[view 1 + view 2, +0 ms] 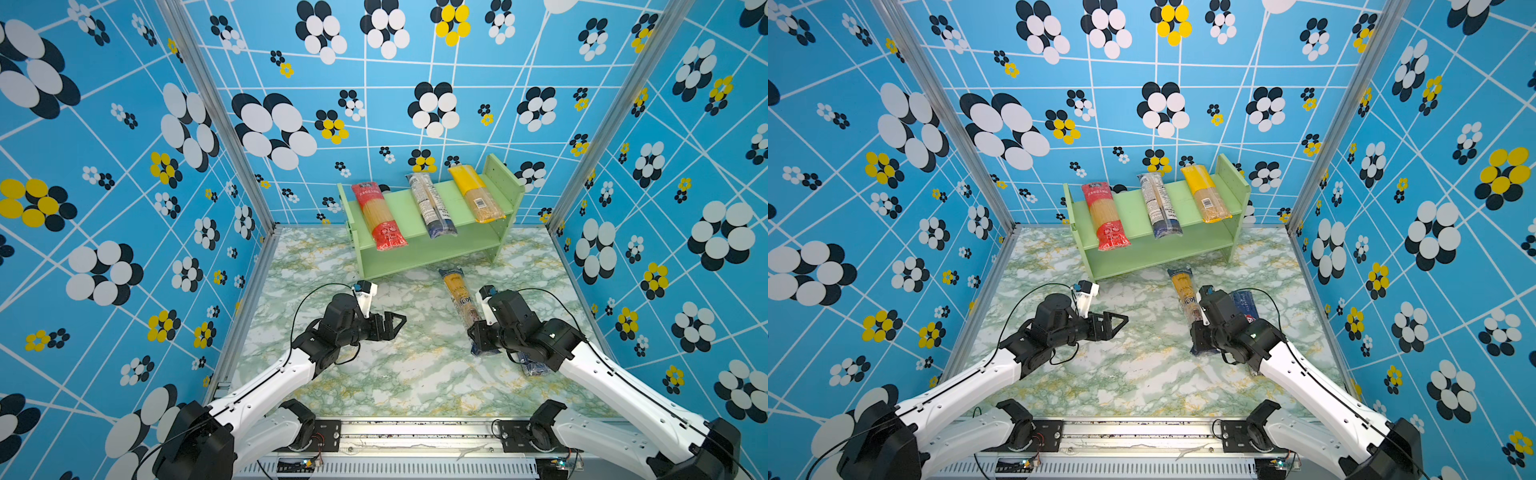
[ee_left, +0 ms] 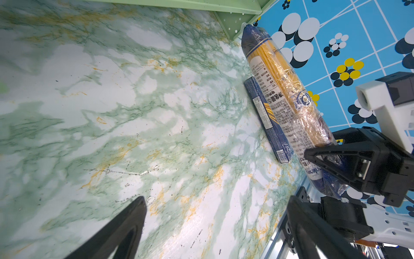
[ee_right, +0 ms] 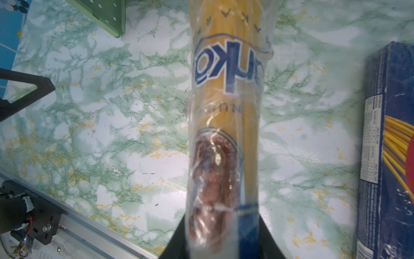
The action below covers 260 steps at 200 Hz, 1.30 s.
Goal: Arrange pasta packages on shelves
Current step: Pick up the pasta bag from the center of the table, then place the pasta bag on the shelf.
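Tightly, right tool [image 3: 222, 237] clamps blue-ended pasta pack [image 3: 226, 107].

White-shelled arms [image 1: 266, 378], black joints [image 1: 340, 320], black cables [image 1: 296, 316]; left claw [image 1: 400, 323] and right claw [image 3: 224, 233] have black open-framed triangular fingers [image 2: 132, 217].

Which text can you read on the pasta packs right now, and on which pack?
"nka": big blue logo letters, seen upside down, the rest hidden, on the dark-blue-ended pack.
Its smaller lettering and Chinese sticker: too blurred to read.
On the dark blue pack: table print too small to read.
On the red pack, clear pack and yellow pack: print too small to read.
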Each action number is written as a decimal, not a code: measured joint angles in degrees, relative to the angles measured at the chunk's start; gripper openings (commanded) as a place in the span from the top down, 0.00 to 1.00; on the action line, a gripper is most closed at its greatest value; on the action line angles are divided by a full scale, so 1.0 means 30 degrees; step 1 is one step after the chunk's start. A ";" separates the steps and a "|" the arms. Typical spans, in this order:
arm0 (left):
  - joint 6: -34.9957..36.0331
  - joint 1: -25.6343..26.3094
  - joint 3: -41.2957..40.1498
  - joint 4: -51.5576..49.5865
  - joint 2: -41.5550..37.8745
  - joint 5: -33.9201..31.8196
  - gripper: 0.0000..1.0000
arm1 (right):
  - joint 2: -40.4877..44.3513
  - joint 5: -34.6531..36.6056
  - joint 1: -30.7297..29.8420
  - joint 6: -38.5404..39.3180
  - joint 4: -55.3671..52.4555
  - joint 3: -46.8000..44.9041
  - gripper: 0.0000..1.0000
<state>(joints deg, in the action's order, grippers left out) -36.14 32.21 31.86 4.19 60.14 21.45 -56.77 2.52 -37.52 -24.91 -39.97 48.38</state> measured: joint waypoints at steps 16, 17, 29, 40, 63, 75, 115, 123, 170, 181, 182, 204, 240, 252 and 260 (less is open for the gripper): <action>0.0000 -0.0036 -0.0102 0.0015 0.0000 0.0029 0.01 | -0.0007 0.0015 -0.0095 -0.0015 0.0102 0.0095 1.00; 0.0007 -0.0036 -0.0109 0.0015 0.0000 0.0044 0.01 | -0.0007 0.0015 -0.0102 -0.0022 0.0109 0.0095 1.00; 0.0007 -0.0095 -0.0182 0.0007 0.0000 0.0058 0.01 | -0.0044 -0.0015 -0.0211 -0.0029 0.0189 0.0204 1.00; 0.0007 -0.0131 -0.0211 0.0007 0.0000 0.0066 0.01 | -0.0175 -0.0029 -0.0306 -0.0022 0.0306 0.0350 1.00; 0.0007 -0.0131 -0.0211 0.0015 0.0000 0.0080 0.01 | -0.0656 -0.0022 -0.0495 0.0029 0.0809 0.0663 1.00; 0.0007 -0.0153 -0.0211 0.0015 0.0000 0.0138 0.01 | -0.0962 -0.0015 -0.0605 0.0066 0.1064 0.0874 1.00; 0.0015 -0.0255 -0.0211 0.0015 0.0000 0.0270 0.01 | -0.2178 0.0102 -0.0889 0.0321 0.1545 0.1807 1.00; 0.0022 -0.0255 -0.0211 0.0022 0.0000 0.0284 0.01 | -0.2353 0.0146 -0.0947 0.0393 0.1676 0.1938 1.00; 0.0073 -0.0415 -0.0211 0.0015 0.0000 0.0364 0.01 | -0.3016 0.0284 -0.1115 0.0736 0.2463 0.2149 1.00; 0.0073 -0.0474 -0.0211 0.0015 0.0000 0.0415 0.01 | -0.3257 0.0364 -0.1151 0.0794 0.2521 0.2222 1.00; 0.0073 -0.0474 -0.0211 0.0015 0.0000 0.0423 0.01 | -0.3271 0.0386 -0.1151 0.0809 0.2528 0.2229 1.00; 0.0080 -0.0619 -0.0211 0.0022 0.0000 0.0503 0.01 | -0.3665 0.0510 -0.1246 0.1027 0.2550 0.2448 1.00; 0.0073 -0.0750 -0.0211 0.0022 0.0000 0.0743 0.01 | -0.4109 0.0656 -0.1406 0.1202 0.2696 0.2892 1.00; 0.0080 -0.0758 -0.0211 0.0022 0.0000 0.0816 0.01 | -0.4211 0.0794 -0.1450 0.1246 0.2914 0.2965 1.00; 0.0080 -0.0780 -0.0211 0.0022 0.0000 0.0896 0.01 | -0.4269 0.0911 -0.1486 0.1260 0.3104 0.2973 1.00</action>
<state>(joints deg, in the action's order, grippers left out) -35.90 29.87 31.22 4.25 60.14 24.14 -69.58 5.26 -41.98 -21.12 -30.65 57.30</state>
